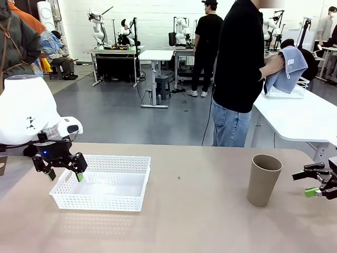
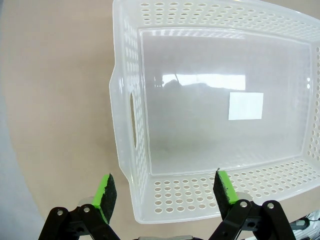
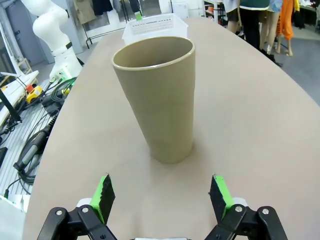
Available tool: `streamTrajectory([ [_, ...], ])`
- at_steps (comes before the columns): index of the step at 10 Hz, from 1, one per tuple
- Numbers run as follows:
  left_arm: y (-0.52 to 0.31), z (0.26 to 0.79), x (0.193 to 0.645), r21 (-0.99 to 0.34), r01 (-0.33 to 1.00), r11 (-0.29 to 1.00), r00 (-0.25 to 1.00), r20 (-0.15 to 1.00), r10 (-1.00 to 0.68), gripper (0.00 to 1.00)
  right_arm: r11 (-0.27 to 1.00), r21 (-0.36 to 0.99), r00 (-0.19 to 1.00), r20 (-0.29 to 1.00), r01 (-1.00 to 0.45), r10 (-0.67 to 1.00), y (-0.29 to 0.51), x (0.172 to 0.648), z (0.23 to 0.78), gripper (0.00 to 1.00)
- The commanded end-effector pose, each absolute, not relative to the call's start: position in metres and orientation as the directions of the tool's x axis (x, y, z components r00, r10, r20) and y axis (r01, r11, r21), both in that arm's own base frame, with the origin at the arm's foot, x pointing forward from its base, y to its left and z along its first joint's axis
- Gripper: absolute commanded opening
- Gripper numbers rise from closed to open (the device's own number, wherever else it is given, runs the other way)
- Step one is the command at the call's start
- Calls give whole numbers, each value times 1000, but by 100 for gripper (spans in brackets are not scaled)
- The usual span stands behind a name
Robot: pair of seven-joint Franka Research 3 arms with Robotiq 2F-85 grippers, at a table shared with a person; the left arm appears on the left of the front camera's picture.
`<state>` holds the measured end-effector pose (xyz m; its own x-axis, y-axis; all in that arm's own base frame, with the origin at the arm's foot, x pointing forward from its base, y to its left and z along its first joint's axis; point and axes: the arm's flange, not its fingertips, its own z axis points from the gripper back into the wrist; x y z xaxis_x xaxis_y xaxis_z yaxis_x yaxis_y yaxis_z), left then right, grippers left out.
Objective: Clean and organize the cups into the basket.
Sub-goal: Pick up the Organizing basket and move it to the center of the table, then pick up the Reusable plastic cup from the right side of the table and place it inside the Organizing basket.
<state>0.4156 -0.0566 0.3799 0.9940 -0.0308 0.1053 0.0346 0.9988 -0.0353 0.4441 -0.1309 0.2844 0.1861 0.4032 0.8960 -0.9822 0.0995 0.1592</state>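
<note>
A tan-brown cup point(image 1: 264, 179) stands upright on the table at the right; in the right wrist view the cup point(image 3: 160, 97) is straight ahead of the fingers. My right gripper point(image 1: 314, 183) point(image 3: 162, 195) is open, a short way to the cup's right, touching nothing. The white lattice basket point(image 1: 103, 196) lies empty at the left; its near corner point(image 2: 145, 200) sits between my left gripper's fingers from above. My left gripper point(image 1: 64, 173) point(image 2: 165, 192) hangs open over the basket's left end. A person point(image 1: 239, 68) at the far side holds a blue cloth point(image 1: 288, 68) in both hands.
A white side table point(image 1: 300, 118) with a wire basket point(image 1: 288, 92) stands behind the far right. The tabletop point(image 1: 200, 211) between basket and cup is bare. Cables and another white arm's base point(image 3: 50, 35) lie off the table's edge in the right wrist view.
</note>
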Motion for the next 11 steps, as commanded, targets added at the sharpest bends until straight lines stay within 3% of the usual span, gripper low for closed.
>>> streamTrajectory([
  [1,-57,381,412,-33,41,999,993,108,-37,100,97,163,188,897,-982,401,-132,443,284,100],
  [5,-57,381,412,-33,41,999,993,108,-37,100,101,159,187,896,-982,403,-132,444,284,100],
  [7,-48,379,418,-16,64,998,992,114,-62,100,18,87,87,921,-996,380,-105,444,281,100],
  [11,-17,377,432,-2,-13,1000,993,115,14,100,-46,62,41,932,-997,361,-85,431,277,100],
])
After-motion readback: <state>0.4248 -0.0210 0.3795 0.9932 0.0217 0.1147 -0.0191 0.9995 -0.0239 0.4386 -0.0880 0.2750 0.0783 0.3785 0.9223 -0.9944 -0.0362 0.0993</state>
